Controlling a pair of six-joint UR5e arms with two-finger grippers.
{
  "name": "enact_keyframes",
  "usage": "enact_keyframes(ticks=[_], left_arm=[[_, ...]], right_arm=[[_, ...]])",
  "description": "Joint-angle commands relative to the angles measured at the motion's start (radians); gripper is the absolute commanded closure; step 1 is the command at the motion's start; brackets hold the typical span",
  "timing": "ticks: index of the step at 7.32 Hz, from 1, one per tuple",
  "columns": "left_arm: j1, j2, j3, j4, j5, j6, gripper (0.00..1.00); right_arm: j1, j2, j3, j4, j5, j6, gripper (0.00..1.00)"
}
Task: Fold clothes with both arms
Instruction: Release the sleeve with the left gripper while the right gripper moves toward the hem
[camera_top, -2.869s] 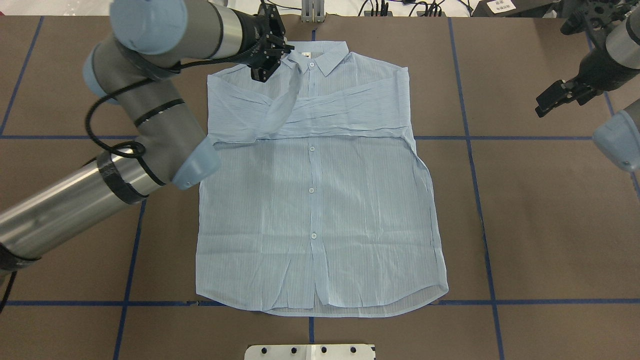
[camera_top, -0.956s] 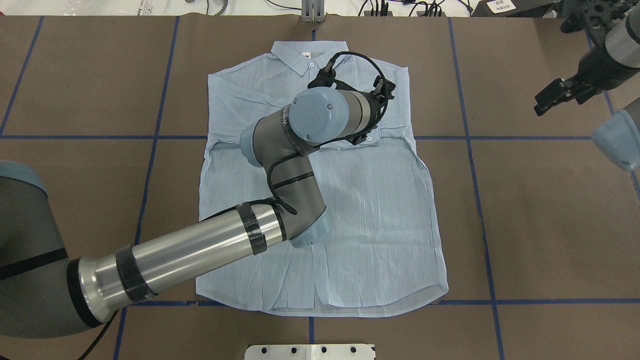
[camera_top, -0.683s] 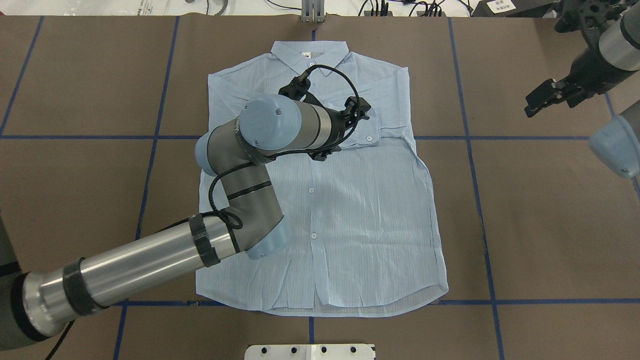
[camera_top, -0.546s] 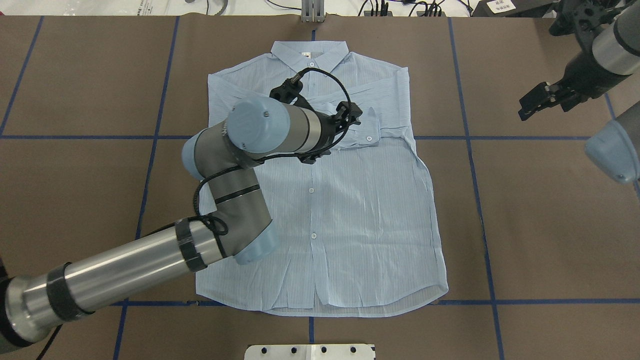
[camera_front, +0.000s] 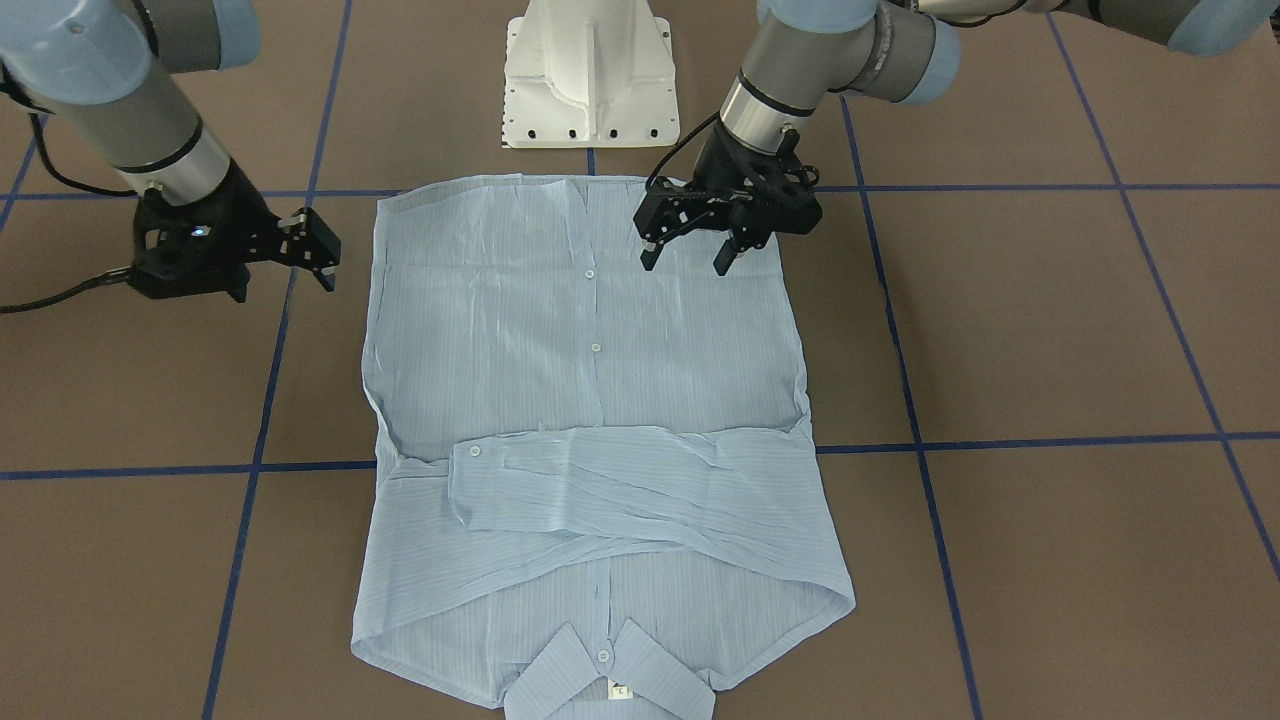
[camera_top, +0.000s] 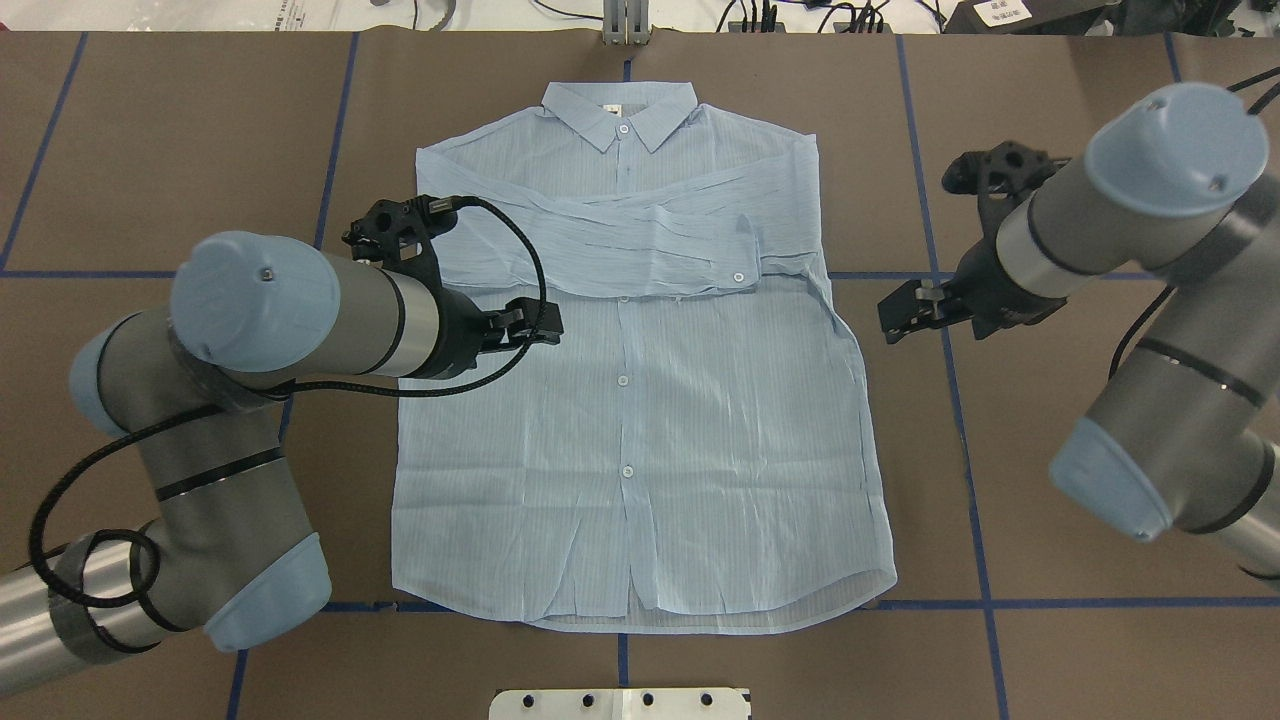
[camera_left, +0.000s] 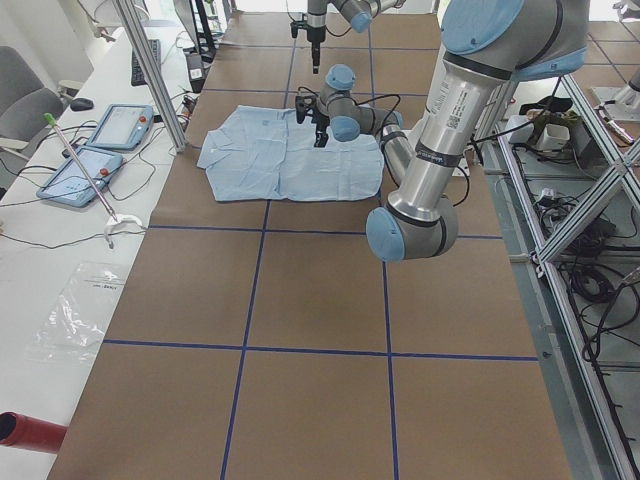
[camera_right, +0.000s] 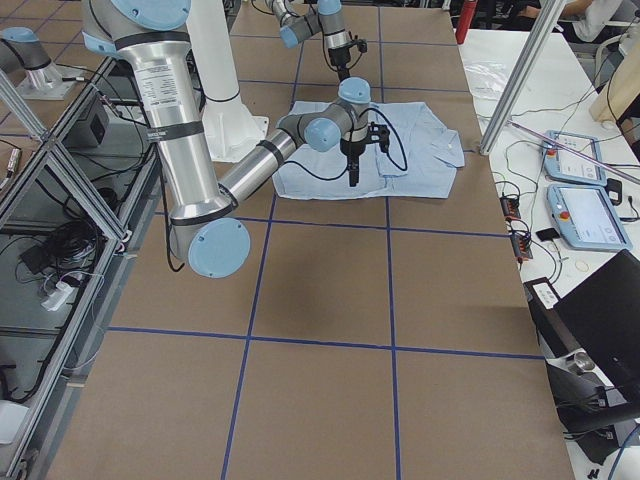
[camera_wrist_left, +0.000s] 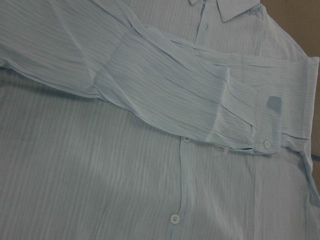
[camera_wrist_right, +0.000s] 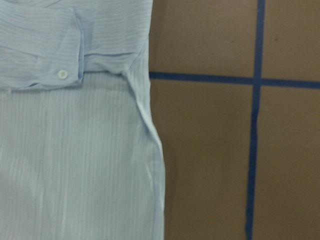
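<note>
My left end effector (camera_front: 685, 265) hung with its two fingers (camera_front: 647, 258) spread wide and nothing between them, raised clear above the left half of the shirt (camera_top: 640, 440), just on the robot's side of the folded sleeves (camera_top: 620, 235). My right end effector (camera_front: 318, 250) was likewise parted and empty, over bare tabletop (camera_top: 150, 150) just beside the shirt's right side edge, not touching the cloth; its wrist view looked down on that edge and on the blue tape lines (camera_wrist_right: 256, 150). The left arm (camera_top: 300, 320) reached in from the tabletop's left edge, the right arm (camera_top: 1100, 220) from its right edge. The shirt lay flat and buttoned in the middle of the tabletop, front up, its collar (camera_top: 620, 110) toward the far edge and its hem (camera_top: 700, 615) toward the edge where the robot stands. Both sleeves were laid across the chest, one over the other, with the buttoned cuff (camera_top: 740, 262) of the top one ending near the shirt's right side.
</note>
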Motion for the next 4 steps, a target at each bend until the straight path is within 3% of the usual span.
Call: enact_keyframes(ticks=[1, 2, 4], left_arm=[[0.0, 0.053, -0.075, 0.01, -0.011, 0.018, 0.0], [0.0, 0.056, -0.09, 0.01, -0.011, 0.017, 0.0], [0.009, 0.051, -0.087, 0.01, -0.009, 0.015, 0.0]], right_arm=[[-0.183, -0.037, 0.067, 0.017, -0.099, 0.203, 0.0], [-0.253, -0.055, 0.066, 0.017, -0.16, 0.244, 0.0], [-0.327, -0.1, 0.04, 0.018, -0.192, 0.262, 0.01]])
